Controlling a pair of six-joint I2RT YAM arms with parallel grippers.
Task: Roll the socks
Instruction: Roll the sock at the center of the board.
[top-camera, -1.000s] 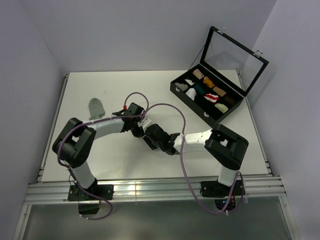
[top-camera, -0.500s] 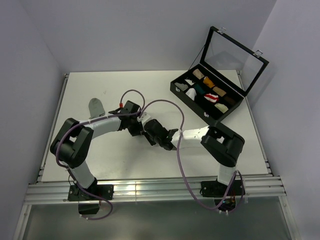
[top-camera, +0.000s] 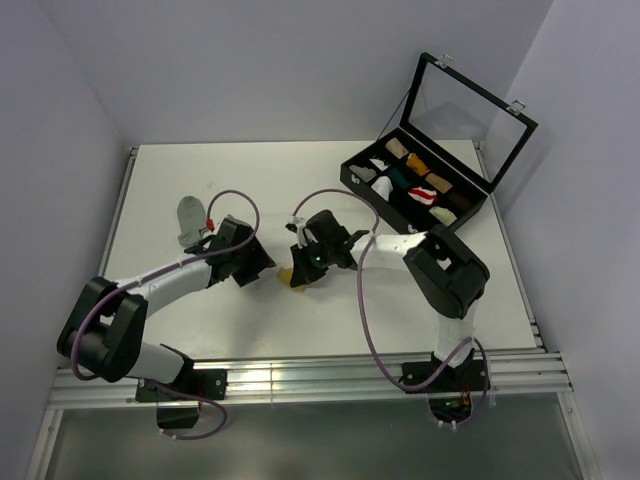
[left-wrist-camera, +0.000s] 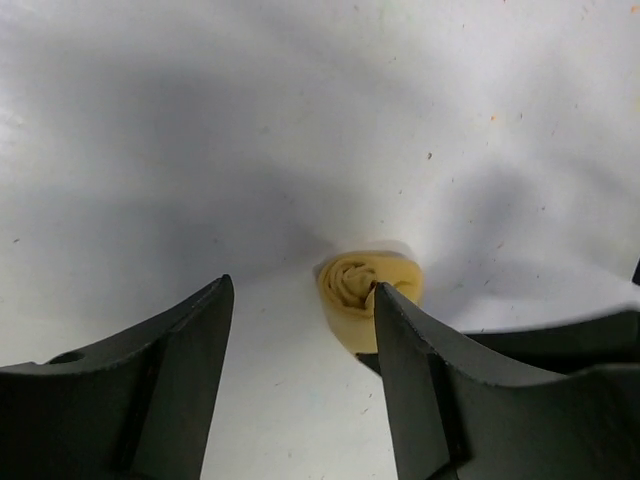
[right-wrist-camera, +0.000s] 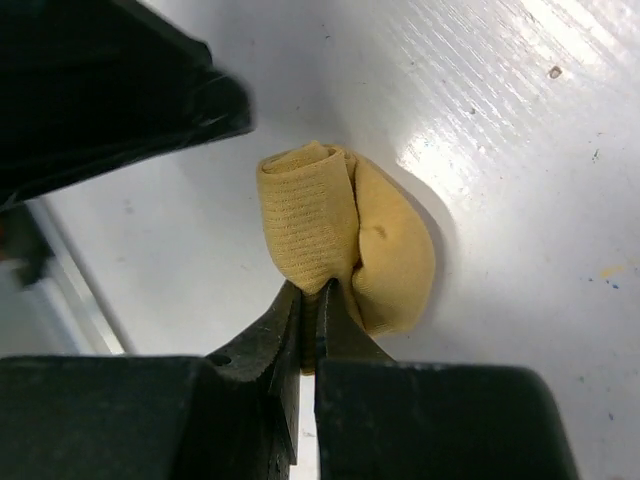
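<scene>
Mustard-yellow sock (top-camera: 293, 277) lies on the white table (top-camera: 400, 300) a little left of centre, between the two arms. It is wound into a tight roll with the spiral end showing, and a loose rounded lobe of fabric bulges out on one side. The right tool (right-wrist-camera: 308, 322) comes down on it from the far side. Its jaws are drawn nearly together and the tips nip the sock's edge at the crease where the roll meets the loose lobe. The left tool (left-wrist-camera: 300, 300) sits low over the table just left of the sock, jaws spread well apart with nothing between them. In the left wrist view the roll lies just beyond the inner tip of one finger (left-wrist-camera: 440, 390), partly hidden by it; I cannot tell whether they touch. Grey sock (top-camera: 192, 213) lies flat near the table's left side, well apart from the roll, just beside the left arm's cable. At the far right corner a black case (top-camera: 390, 210) stands with its glass lid raised, and small fabric rolls (top-camera: 428, 187) of several colours fill its compartments.
</scene>
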